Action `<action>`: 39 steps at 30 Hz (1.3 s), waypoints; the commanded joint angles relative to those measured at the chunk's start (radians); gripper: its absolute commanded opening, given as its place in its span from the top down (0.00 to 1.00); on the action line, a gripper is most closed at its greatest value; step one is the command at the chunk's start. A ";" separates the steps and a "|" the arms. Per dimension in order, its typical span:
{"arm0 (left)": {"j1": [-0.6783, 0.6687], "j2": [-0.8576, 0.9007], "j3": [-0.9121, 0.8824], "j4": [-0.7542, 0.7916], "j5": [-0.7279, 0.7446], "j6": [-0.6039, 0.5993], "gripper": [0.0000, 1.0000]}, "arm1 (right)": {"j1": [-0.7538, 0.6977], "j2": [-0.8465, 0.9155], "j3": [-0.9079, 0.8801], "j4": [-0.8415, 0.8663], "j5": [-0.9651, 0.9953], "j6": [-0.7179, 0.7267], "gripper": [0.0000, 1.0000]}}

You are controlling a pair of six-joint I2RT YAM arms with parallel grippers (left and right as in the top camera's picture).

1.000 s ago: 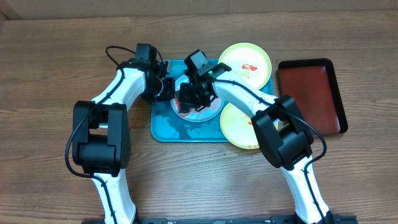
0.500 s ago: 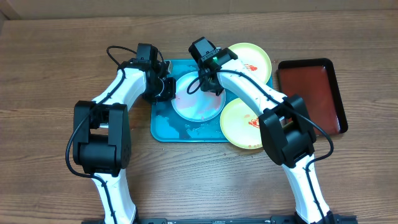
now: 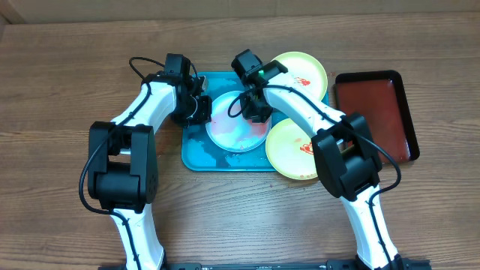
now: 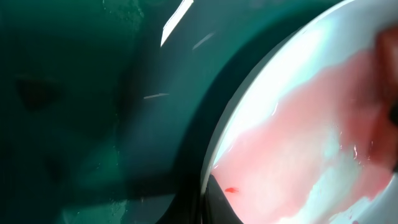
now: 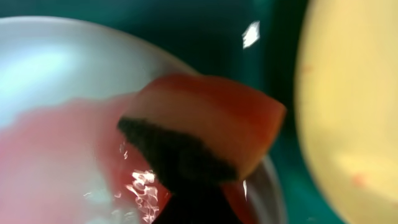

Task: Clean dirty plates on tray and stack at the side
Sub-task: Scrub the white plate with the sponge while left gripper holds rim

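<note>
A pale blue-white plate [image 3: 234,126] lies in the teal tray [image 3: 196,156], smeared pink and wet [image 4: 298,143]. My left gripper [image 3: 202,109] is shut on this plate's left rim; a dark finger [image 4: 219,200] lies over the rim. My right gripper [image 3: 254,111] is shut on an orange sponge [image 5: 205,127] with a dark scouring face, pressed on the plate's far right part [image 5: 56,81]. Two yellow-green plates with red smears overlap the tray's right edge, one at the back [image 3: 300,73] and one at the front [image 3: 294,150].
A smaller dark-red tray [image 3: 375,116] with a black rim lies on the wooden table [image 3: 67,90], right of the plates. Water droplets sit on the teal tray's front floor [image 3: 229,159]. In the right wrist view a yellow-green plate [image 5: 348,106] lies just right of the sponge.
My right gripper has carried the sponge from the plate's left part to its far right part, uncovering the pink-smeared centre. The left gripper has held the rim without moving.
</note>
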 commanded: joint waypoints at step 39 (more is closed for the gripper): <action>-0.002 0.023 -0.010 -0.021 -0.016 0.018 0.96 | 0.017 0.024 -0.001 -0.103 0.420 0.075 0.96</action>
